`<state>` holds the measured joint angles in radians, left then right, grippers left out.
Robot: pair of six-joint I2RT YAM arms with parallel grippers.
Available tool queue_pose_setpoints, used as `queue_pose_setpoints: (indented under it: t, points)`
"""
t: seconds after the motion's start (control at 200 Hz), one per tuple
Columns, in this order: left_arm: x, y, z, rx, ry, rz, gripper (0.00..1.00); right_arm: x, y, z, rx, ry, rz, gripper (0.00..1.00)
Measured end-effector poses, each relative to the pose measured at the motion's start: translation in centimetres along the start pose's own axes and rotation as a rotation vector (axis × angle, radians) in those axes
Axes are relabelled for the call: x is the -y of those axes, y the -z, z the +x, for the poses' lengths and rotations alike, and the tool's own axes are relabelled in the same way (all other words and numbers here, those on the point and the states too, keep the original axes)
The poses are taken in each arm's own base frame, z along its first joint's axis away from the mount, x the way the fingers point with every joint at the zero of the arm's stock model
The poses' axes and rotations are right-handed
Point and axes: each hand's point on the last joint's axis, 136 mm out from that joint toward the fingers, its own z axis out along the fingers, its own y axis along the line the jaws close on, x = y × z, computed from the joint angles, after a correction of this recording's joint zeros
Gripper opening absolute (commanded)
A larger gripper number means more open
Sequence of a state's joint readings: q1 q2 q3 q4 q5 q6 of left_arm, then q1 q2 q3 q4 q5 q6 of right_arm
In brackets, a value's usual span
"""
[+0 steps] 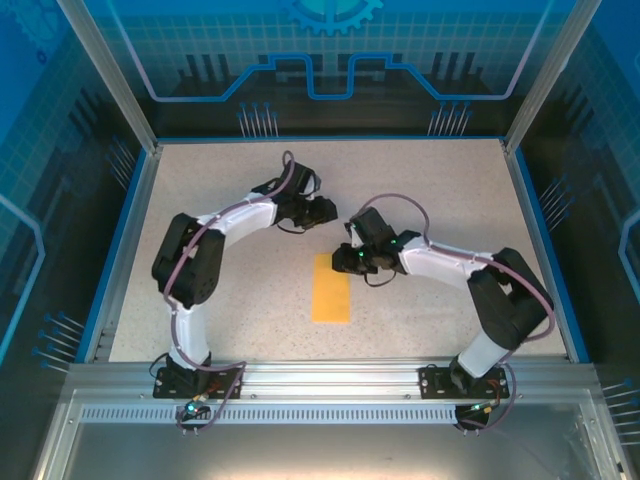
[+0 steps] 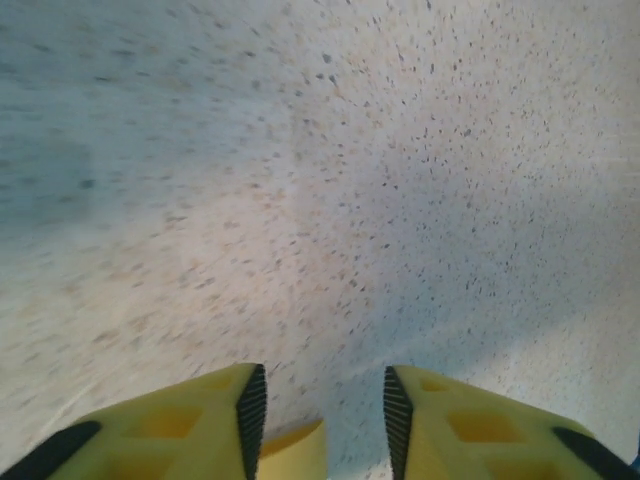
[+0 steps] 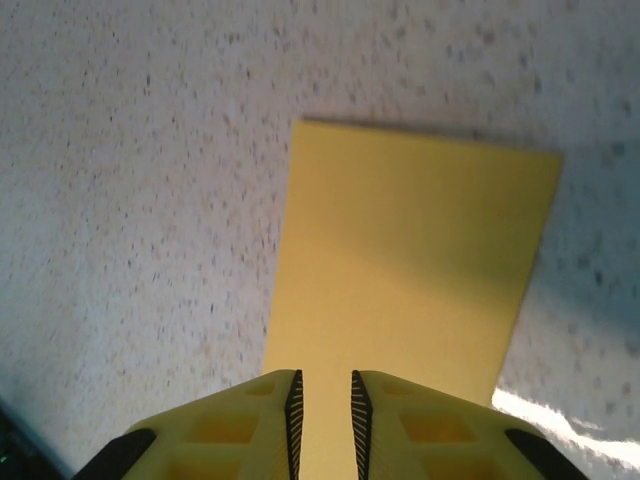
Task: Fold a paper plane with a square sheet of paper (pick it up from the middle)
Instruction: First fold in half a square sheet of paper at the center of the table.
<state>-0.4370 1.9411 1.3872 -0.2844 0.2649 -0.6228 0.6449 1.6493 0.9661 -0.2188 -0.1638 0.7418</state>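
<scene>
Left hand (image 1: 326,211): over bare table, beyond the paper's far end; in its wrist view the yellow fingers (image 2: 200,425) stand well apart with nothing between them; open and holding nothing

Sheet of paper (image 1: 331,288): orange-yellow, lying flat on the table as a narrow rectangle rather than a square; its long side runs away from the arm bases; it lies on the near side of the left hand, a little apart from it; a sliver of the sheet (image 2: 292,452) shows low in the gap between that hand's fingers

Right hand (image 1: 345,262): at the sheet's far right corner; in its wrist view the fingers (image 3: 240,420) are nearly together, with a thin slit left between them; the sheet (image 3: 410,270) stretches away ahead of the fingertips and shows through the slit; nothing is seen clamped; whether the tips touch the paper I cannot tell

Table (image 1: 230,200): speckled off-white; blue rim on the left, far and right sides
</scene>
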Motion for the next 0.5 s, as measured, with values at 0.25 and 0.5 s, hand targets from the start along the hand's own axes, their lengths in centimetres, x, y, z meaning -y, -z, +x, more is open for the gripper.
queue_pose_setpoints:
  t: [0.25, 0.5]
  points:
    - [-4.3, 2.1, 3.5, -0.003, 0.095, -0.092, 0.54, 2.0, -2.0, -2.4, -0.007, 0.007, 0.078, 0.28]
    - [-7.8, 2.3, 7.6, -0.06, 0.177, -0.157, 0.58, 4.0, -3.8, -1.7, -0.069, 0.0, 0.116, 0.28]
